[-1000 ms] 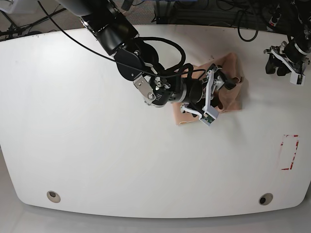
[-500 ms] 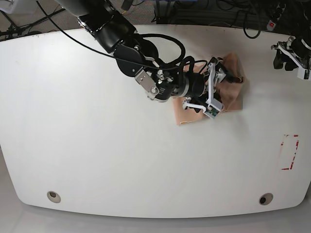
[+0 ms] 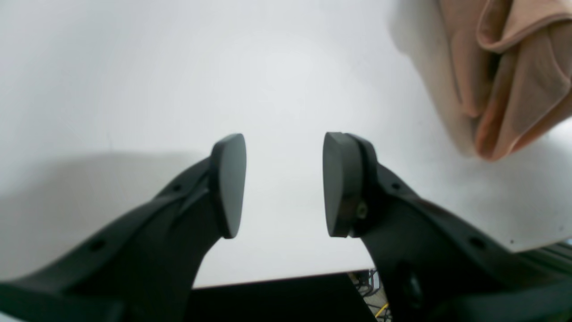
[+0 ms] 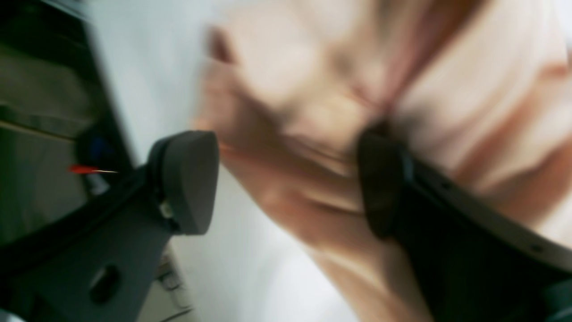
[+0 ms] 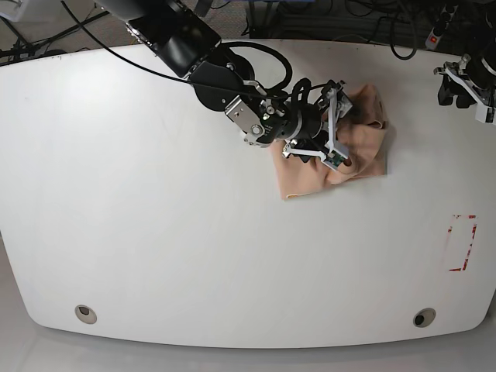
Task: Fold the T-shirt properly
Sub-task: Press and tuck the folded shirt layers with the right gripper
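The right gripper (image 4: 286, 179) is spread wide just over the shirt (image 5: 364, 143), its fingers either side of a blurred fold. The left gripper (image 3: 283, 183) is also spread, holding nothing, at the far edge of the white table (image 5: 170, 248). One shirt lies bunched mid-table. Two round holes (image 5: 85, 313) and one red-taped rectangle (image 5: 463, 242) mark the tabletop; cables (image 5: 372, 19) lie behind it.

My right wrist view is smeared: the T-shirt (image 4: 357, 103) is only peach streaks. In the base view the right gripper (image 5: 335, 128) covers its middle (folds underneath unreadable). The left gripper (image 5: 465, 84) is cut by the far right edge.
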